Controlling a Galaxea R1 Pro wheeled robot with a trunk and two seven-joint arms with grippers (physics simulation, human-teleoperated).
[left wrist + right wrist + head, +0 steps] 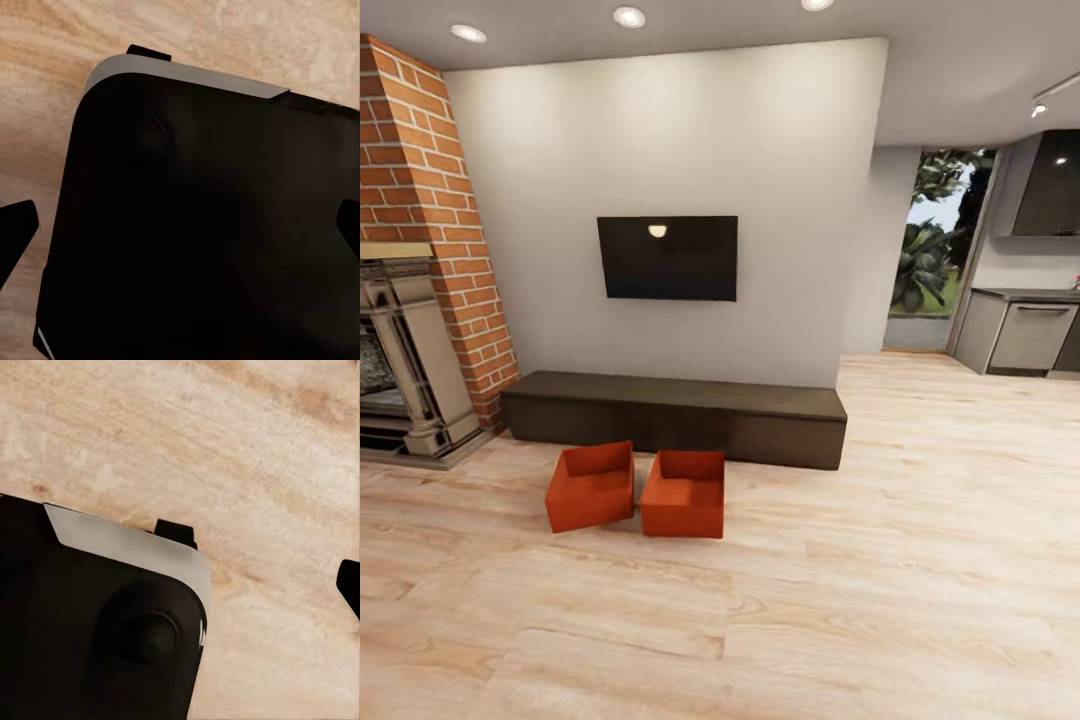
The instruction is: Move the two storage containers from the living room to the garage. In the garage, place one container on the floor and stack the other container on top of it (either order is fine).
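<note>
Two orange-red storage containers stand side by side on the light wood floor of the living room, just in front of the long dark bench (675, 415). The left container (591, 486) is turned slightly; the right container (684, 493) sits square. Both are open-topped and look empty. They are a few steps ahead of me, slightly left of centre. In the left wrist view my left gripper (180, 229) hangs open over my own black base (195, 225), its fingertips (16, 232) far apart. My right gripper (180, 585) also looks open, with one fingertip (349, 583) showing above the wood floor.
A black wall screen (668, 257) hangs above the bench. A red-brick fireplace (420, 260) stands at the left. To the right, the room opens to a kitchen counter (1025, 330) and a glass door (935, 250). Wood floor (810, 600) stretches between me and the containers.
</note>
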